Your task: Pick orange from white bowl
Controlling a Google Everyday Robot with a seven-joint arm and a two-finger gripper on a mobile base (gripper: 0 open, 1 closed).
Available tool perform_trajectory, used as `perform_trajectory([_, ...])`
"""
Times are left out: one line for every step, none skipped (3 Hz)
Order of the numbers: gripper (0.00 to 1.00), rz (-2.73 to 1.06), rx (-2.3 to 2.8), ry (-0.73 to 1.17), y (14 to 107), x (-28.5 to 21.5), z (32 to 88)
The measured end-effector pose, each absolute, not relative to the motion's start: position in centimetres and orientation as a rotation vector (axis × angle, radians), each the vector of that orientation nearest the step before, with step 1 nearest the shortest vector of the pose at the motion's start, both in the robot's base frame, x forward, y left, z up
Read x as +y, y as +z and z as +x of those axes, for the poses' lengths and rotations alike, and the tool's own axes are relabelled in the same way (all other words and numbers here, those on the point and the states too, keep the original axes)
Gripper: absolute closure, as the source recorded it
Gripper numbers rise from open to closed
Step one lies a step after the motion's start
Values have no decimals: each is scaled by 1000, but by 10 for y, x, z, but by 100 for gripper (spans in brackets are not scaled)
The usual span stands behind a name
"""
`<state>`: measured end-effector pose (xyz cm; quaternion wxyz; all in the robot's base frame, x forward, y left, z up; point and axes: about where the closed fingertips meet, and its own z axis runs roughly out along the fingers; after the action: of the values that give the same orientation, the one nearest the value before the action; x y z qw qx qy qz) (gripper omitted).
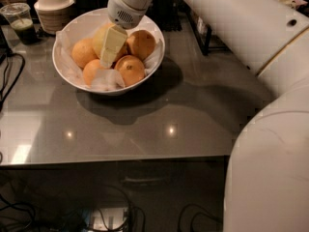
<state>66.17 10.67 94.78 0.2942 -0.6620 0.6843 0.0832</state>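
The white bowl (72,81) stands at the back left of the grey table, lined with crinkled white paper. It holds several smaller deep-orange fruits, such as one at the front (129,69) and one at the left (82,52). My gripper (111,46) reaches down into the middle of the bowl from the white arm above. A pale yellowish round surface, the orange (99,36), shows just left of and behind the gripper. It is mostly hidden by the gripper.
Stacked small paper bowls (53,6) and a plastic cup with a green drink (20,23) stand behind the bowl at the left. Cables (9,74) lie at the left edge. My large white arm (270,129) fills the right side.
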Motion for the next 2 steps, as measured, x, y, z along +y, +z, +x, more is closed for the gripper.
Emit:
perform_trajectory([0, -1733, 1868, 246, 933, 122, 662])
perform_trajectory([0, -1733, 1868, 246, 933, 122, 662])
